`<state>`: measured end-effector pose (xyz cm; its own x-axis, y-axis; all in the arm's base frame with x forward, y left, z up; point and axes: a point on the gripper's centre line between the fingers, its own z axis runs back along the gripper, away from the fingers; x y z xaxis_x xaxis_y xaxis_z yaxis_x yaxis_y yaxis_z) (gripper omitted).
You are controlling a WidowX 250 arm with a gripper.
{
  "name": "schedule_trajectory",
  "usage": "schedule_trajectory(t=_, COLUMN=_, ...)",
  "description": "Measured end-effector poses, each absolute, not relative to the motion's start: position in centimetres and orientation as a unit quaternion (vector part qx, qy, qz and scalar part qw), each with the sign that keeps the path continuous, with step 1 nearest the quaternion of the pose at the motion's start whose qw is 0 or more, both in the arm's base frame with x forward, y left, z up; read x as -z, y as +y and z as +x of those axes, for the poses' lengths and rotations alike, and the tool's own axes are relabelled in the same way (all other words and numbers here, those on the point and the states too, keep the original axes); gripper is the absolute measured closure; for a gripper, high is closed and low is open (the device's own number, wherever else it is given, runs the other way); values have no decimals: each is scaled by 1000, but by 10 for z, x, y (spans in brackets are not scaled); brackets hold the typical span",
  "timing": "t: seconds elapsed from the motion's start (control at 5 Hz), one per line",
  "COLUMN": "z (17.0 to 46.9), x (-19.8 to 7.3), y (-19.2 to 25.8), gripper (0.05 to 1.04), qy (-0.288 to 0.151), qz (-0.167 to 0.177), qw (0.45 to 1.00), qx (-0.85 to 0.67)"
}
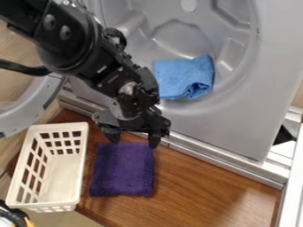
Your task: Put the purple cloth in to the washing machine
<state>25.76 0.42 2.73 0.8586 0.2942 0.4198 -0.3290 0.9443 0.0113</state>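
The purple cloth (122, 170) lies flat on the brown wooden surface, just right of the white basket. My gripper (134, 141) hangs over the cloth's far edge, its two fingers spread apart to either side of that edge, so it is open. Whether the fingertips touch the cloth I cannot tell. Behind, the washing machine (237, 119) stands with its grey round opening facing the work surface. A folded blue cloth (184, 77) rests inside the drum.
A white slotted basket (82, 173) stands at the left. The machine's round door (26, 116) hangs open at the left edge. A metal rail (207, 158) runs between the wooden surface and the machine. Black cabling shows at the lower left corner.
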Motion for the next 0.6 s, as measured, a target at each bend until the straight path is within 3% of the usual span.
schedule_trajectory(t=0.2, z=257, x=-22, y=4, gripper=83, qy=-203, qz=43, qw=965, qx=-162)
schedule_trajectory(t=0.6, z=256, x=23, y=-5, gripper=83, qy=-175, qz=26, qw=975, qx=-133)
